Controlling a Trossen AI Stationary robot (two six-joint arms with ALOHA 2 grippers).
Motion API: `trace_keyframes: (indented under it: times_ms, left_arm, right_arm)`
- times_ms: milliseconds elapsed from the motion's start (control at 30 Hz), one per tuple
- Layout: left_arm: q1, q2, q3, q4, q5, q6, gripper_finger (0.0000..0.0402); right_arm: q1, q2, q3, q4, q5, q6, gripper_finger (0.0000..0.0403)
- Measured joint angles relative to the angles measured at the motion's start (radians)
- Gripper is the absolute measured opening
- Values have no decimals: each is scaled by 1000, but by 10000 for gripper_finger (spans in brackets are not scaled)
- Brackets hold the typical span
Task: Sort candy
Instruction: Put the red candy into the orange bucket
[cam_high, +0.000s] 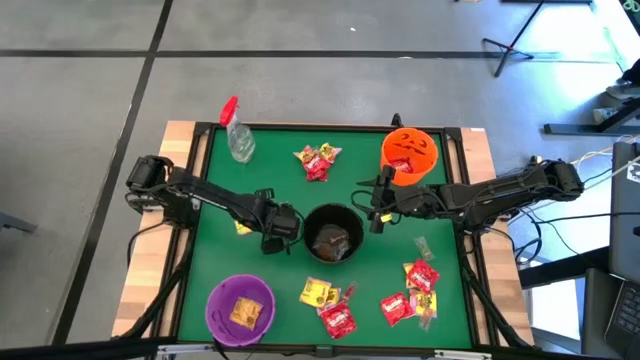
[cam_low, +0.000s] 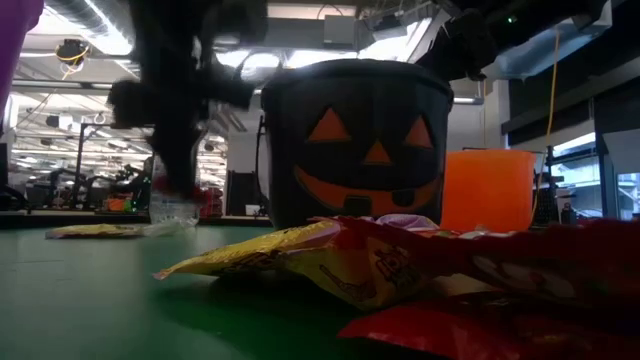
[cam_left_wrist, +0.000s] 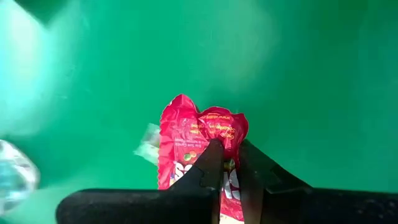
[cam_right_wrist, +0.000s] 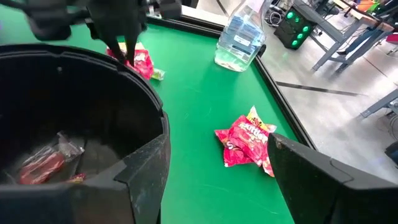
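Observation:
My left gripper (cam_high: 272, 240) hangs just left of the black pumpkin-face bowl (cam_high: 333, 208), shut on a red candy packet (cam_left_wrist: 186, 143). That packet also shows in the right wrist view, beyond the bowl's rim (cam_right_wrist: 149, 99). My right gripper (cam_high: 377, 215) waits open at the bowl's right side, holding nothing. Inside the bowl lie a few wrapped candies (cam_right_wrist: 46, 162). Loose red and yellow candy lies in heaps at the far middle (cam_high: 317, 160), near middle (cam_high: 330, 308) and near right (cam_high: 418, 290). One yellow packet (cam_high: 242, 228) lies flat beside my left gripper. My left gripper pinches the red packet between its two fingers at the crumpled top edge (cam_left_wrist: 217, 132). The fingers come from above, pointing steeply down. The packet hangs below them (cam_right_wrist: 142, 62) and looks clear of the green mat.
An orange bowl (cam_high: 385, 150) stands at the far right, and a purple bowl (cam_high: 215, 300) with candy in it at the near left. A clear spray bottle with a red top (cam_high: 238, 138) lies at the far left. A raised black frame (cam_high: 300, 127) rims the mat.

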Motion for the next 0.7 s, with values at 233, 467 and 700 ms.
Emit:
trace_keyframes:
  times_ms: [233, 467, 700]
  left_arm:
    - [-24, -1, 174, -186, -98, 25, 13]
    - [-28, -39, 266, -299, -218, 14, 14]
    - [-18, -155, 256, -201, -256, 87, 14]
  right_arm:
    - [0, 0, 0, 25, -1, -6, 268]
    - [0, 0, 0, 48, -31, -19, 268]
    - [0, 0, 0, 104, -100, -26, 268]
